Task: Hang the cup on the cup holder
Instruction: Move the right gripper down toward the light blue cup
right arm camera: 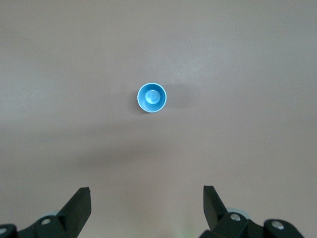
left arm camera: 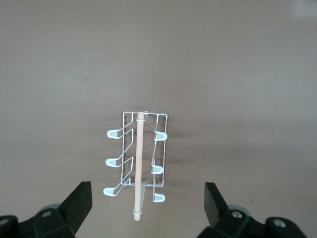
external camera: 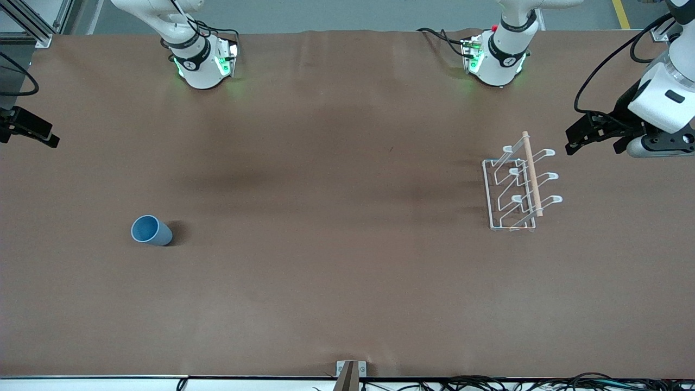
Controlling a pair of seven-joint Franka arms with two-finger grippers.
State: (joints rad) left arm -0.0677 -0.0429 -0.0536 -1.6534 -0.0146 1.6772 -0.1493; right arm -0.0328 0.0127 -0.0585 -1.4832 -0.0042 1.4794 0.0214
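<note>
The light-blue cup point(external camera: 151, 230) stands upright, mouth up, on the brown table toward the right arm's end. The right wrist view shows it from above point(right arm camera: 152, 97). The white wire cup holder point(external camera: 518, 184) with its wooden rod stands toward the left arm's end and carries no cup; it also shows in the left wrist view point(left arm camera: 139, 158). My left gripper point(external camera: 592, 142) hangs open and empty in the air beside the cup holder, at the table's end point(left arm camera: 147, 198). My right gripper point(external camera: 27, 136) point(right arm camera: 147, 198) hangs open and empty at the other table end, apart from the cup.
The two arm bases point(external camera: 201, 60) point(external camera: 497, 54) stand along the table edge farthest from the front camera. A small metal bracket point(external camera: 350, 372) and cables sit at the nearest edge. The brown cover point(external camera: 336, 217) lies flat between cup and cup holder.
</note>
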